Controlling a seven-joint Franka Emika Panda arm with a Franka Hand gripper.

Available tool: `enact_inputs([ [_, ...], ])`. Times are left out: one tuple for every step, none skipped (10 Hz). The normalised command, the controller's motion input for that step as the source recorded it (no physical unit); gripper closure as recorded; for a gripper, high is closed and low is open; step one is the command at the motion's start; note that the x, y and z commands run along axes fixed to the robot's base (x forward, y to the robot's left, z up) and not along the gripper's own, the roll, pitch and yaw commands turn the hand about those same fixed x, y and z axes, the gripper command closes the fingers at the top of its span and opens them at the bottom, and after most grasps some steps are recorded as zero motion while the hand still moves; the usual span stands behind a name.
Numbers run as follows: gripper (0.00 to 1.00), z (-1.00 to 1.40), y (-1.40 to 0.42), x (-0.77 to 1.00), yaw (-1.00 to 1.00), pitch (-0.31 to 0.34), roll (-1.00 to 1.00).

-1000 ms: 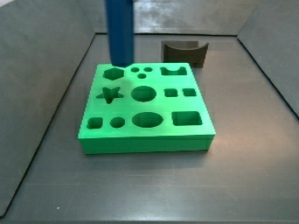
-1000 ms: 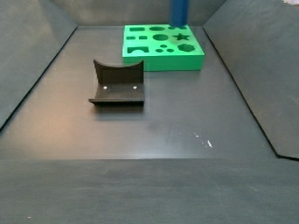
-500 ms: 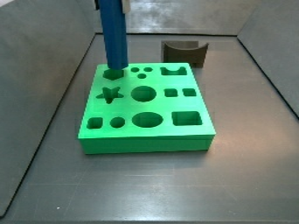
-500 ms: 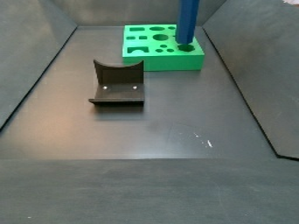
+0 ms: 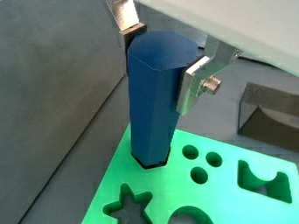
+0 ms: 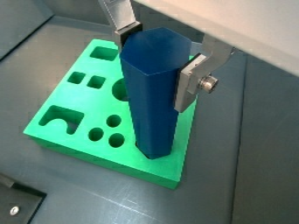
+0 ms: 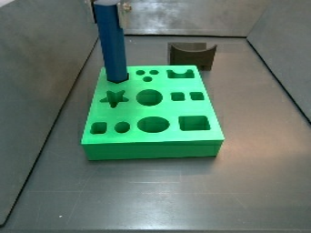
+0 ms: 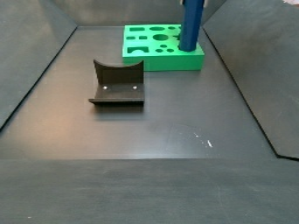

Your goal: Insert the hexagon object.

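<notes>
The hexagon bar (image 7: 111,44) stands upright, its low end in a corner hole of the green block (image 7: 155,127) near the floor's far edge. The gripper (image 5: 163,48) clamps the bar's top. A black block (image 7: 192,55) sits nearby.

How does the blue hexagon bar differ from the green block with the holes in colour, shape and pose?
The hexagon object is blue; the green block is green. The hexagon object is long and slender with faceted sides, while the green block is wide, flat and cut with shaped holes. The hexagon object stands upright, its upper end between the fingers of the gripper and its lower end at a corner hole; the green block lies flat on the floor. Both look plain and single-coloured.
</notes>
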Motion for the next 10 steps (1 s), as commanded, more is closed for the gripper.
enact_inputs([
  [1.00,-0.24,-0.08,0.30,-0.25,0.000,-0.07],
  [1.00,-0.18,-0.11,0.24,-0.25,0.000,-0.14],
  [1.00,-0.31,-0.01,0.24,-0.25,0.000,-0.12],
  [1.00,-0.36,0.00,0.24,-0.31,0.000,-0.06],
  [1.00,-0.35,0.02,0.04,-0.20,0.000,-0.01],
  [1.00,-0.29,0.01,0.00,-0.08,-0.007,0.00],
  [1.00,-0.21,0.00,0.00,-0.04,0.000,0.05],
  [1.00,-0.23,0.00,0.00,-0.03,0.000,0.07],
  [1.00,-0.28,0.00,0.00,-0.04,0.000,0.05],
  [1.00,-0.22,0.00,0.02,-0.03,0.000,0.00],
])
